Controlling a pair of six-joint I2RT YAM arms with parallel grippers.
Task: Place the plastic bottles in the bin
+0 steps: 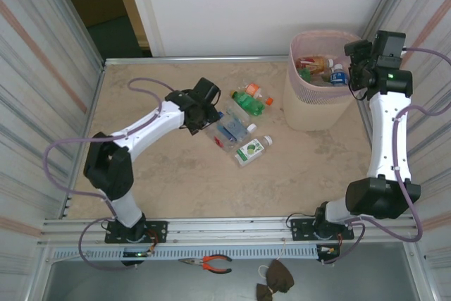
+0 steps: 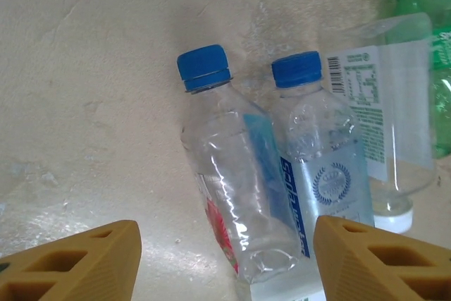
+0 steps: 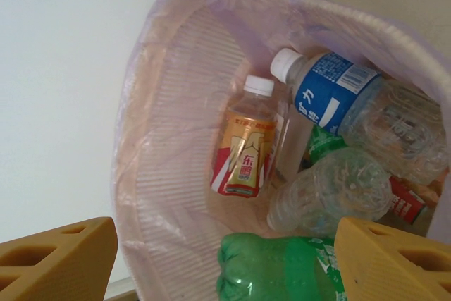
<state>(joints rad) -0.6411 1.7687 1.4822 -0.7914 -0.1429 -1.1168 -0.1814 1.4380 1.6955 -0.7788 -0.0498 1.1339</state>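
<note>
The beige counter (image 1: 176, 174) carries a cluster of plastic bottles (image 1: 238, 123) at its middle and a pink bin (image 1: 310, 114) at far right.

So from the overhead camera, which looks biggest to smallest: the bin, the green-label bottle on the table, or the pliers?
1. Bin, by far the largest.
2. Green-label bottle and pliers look about equally long. The pliers are thinner, and their nearness to the camera may differ, so I won't rank them.

A robot lab cell: two arms (image 1: 144, 128) bolted to an aluminium rail (image 1: 232, 228), ribbed wall panels (image 1: 28, 68) enclosing the table (image 1: 183, 188), pliers (image 1: 208, 263) nearby.
</note>
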